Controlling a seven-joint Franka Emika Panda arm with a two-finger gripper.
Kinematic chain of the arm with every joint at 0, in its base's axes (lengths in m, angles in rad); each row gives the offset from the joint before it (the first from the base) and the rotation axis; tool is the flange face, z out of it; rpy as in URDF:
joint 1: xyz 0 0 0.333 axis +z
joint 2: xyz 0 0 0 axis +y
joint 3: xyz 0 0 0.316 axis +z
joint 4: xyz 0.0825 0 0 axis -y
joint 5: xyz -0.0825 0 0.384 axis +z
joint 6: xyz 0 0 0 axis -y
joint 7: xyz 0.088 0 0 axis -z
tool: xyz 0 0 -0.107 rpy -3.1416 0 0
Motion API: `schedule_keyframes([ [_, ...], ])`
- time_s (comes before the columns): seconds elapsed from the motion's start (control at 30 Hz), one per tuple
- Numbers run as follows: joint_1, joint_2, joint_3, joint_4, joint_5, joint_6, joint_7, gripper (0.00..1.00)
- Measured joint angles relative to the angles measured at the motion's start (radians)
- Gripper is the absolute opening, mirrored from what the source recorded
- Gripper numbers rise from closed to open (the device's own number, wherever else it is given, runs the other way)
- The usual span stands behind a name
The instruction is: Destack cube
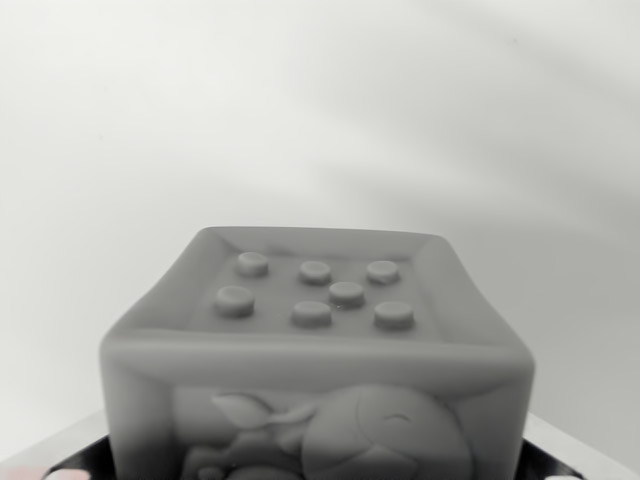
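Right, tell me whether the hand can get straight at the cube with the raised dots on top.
Probably yes. The cube sits right below the wrist camera, its dotted top face bare with nothing resting on it or beside it. The hand's fingertips are in view at the bottom corners, on either side of the cube.

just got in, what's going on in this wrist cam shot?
The wrist view looks down closely at a soft toy cube, grey in this picture. Its top face has seven raised dots and its near side an embossed animal figure. The gripper's fingers show at both bottom corners, against the cube's sides, so it appears to be held. Whether another cube sits underneath is hidden.
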Motion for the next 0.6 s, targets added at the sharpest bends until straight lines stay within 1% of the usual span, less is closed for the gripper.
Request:
schedule_keyframes([
  [0.6,-0.048,-0.031,-0.014,-0.049,0.005,0.018,-0.081,0.00],
])
